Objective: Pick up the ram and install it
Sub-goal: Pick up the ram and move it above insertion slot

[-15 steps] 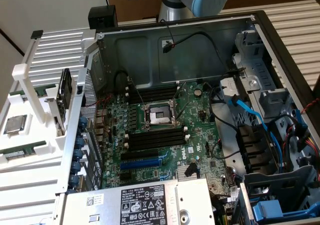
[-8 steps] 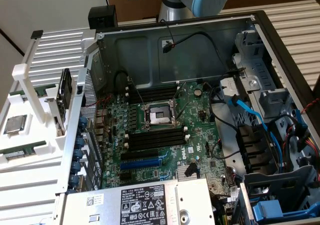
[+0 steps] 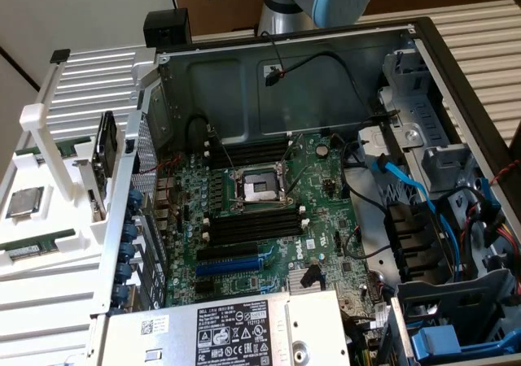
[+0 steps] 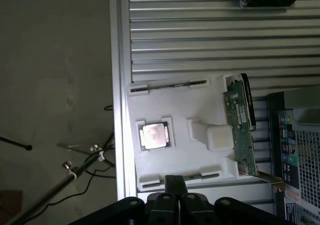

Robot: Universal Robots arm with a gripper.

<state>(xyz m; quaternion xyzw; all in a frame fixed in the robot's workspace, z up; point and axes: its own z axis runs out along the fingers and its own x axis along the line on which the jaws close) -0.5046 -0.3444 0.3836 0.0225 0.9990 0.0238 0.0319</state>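
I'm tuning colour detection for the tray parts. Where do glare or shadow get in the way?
Wrist view: the processor chip glares almost white; the white tray around it is evenly lit; the floor beside it is dim. Exterior view: the ram in the tray reads plainly green; the computer case is dimmer inside than the tray.

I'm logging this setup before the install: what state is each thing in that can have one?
gripper: shut, holding nothing.
ram: lying in the white tray, not gripped.
processor chip: seated in its tray recess.
memory slots: empty.
computer case: open, side panel off.
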